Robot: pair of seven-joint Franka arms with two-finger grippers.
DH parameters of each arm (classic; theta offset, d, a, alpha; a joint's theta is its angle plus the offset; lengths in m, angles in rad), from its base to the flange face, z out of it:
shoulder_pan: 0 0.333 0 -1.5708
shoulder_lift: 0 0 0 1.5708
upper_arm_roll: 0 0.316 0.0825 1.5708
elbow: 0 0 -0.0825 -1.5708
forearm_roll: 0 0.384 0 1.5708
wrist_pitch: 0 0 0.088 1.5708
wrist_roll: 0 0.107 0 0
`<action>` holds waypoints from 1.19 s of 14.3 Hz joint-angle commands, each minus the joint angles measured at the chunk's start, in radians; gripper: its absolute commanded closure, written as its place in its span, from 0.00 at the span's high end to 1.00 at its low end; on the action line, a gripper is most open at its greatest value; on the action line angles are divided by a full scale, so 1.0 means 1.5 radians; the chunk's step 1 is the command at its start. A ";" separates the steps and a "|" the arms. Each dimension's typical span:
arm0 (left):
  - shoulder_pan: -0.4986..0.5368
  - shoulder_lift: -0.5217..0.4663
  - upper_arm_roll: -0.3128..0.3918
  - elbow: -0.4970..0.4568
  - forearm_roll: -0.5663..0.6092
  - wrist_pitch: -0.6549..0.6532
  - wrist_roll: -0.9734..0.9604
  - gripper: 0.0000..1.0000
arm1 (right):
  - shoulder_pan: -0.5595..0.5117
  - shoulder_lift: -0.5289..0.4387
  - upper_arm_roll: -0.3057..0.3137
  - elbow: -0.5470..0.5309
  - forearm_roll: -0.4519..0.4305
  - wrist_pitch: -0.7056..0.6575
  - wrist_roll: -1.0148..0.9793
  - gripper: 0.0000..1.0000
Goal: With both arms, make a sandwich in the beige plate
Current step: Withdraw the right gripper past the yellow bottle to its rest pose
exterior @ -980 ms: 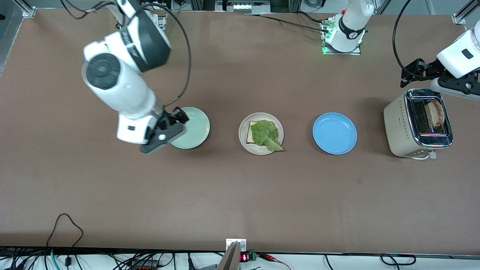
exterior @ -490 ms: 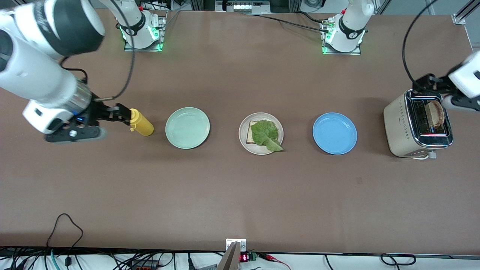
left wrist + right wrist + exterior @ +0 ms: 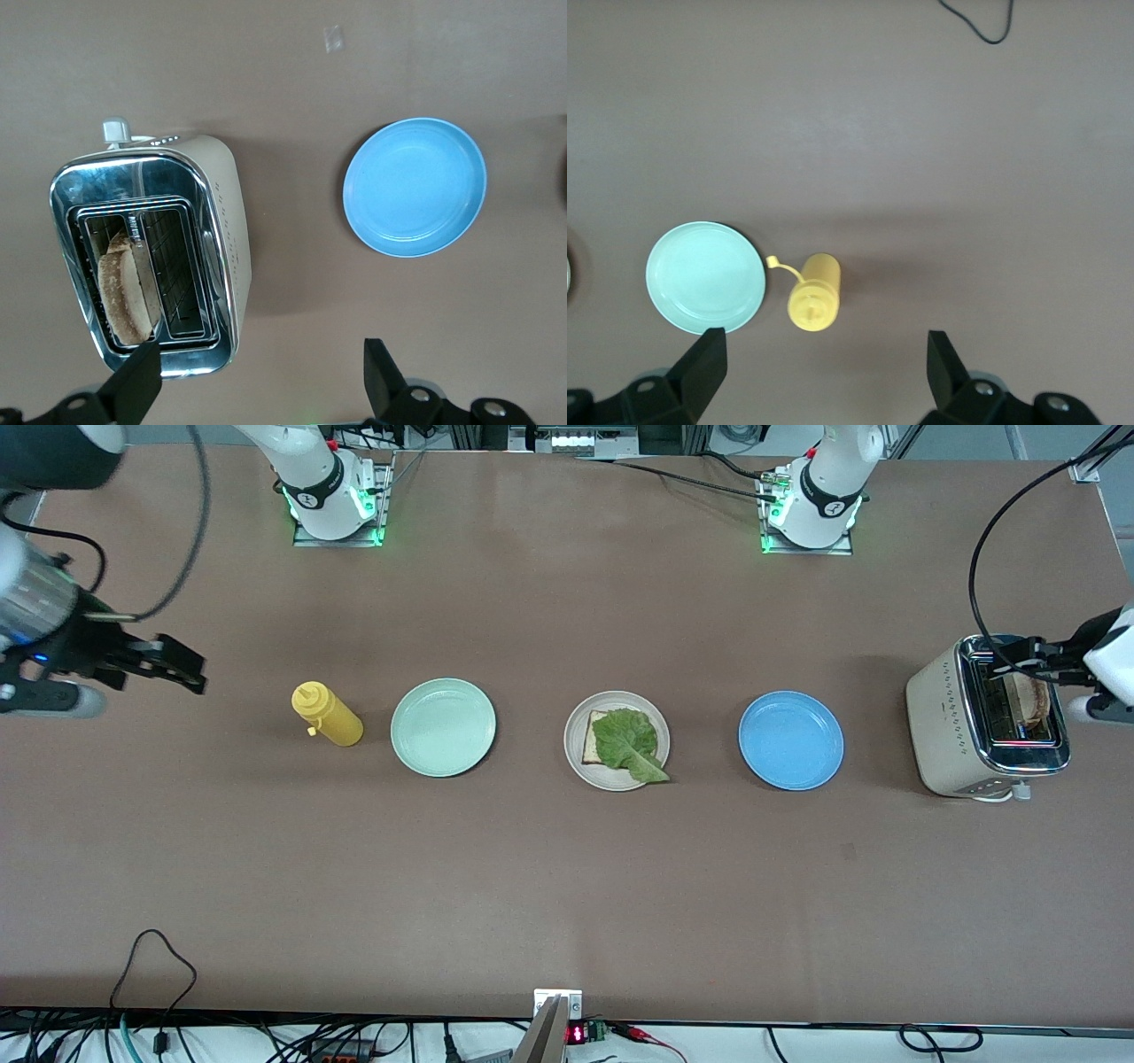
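Midway along the tabletop, the beige plate point(image 3: 576, 762) holds a bread slice point(image 3: 592, 737) under a limp lettuce leaf point(image 3: 627, 746). In the toaster point(image 3: 948, 726) at the left arm's edge stands the second slice point(image 3: 1033, 693): light, stiff, crumbly, best pinched by its top crust. The left gripper point(image 3: 259, 376) hovers over it, jaws wide. The right gripper point(image 3: 164, 662), jaws wide, has withdrawn from the mint plate point(image 3: 443, 727) past the yellow bottle point(image 3: 326, 714) to the right arm's edge.

Beige plate point(image 3: 576, 757) mid-table; toast slice point(image 3: 591, 735) on it, lettuce leaf point(image 3: 627, 744) on top.
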 commanded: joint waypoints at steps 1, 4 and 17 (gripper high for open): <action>0.040 0.044 -0.003 0.031 0.019 -0.013 0.042 1.00 | 0.033 -0.053 -0.055 -0.043 0.018 -0.014 -0.024 1.00; 0.061 0.060 -0.002 0.001 0.076 0.034 0.044 1.00 | 0.030 -0.087 -0.050 -0.098 0.011 0.012 0.004 1.00; 0.146 0.026 -0.003 -0.241 0.115 0.307 0.049 1.00 | 0.010 -0.133 -0.015 -0.155 0.013 0.035 0.027 1.00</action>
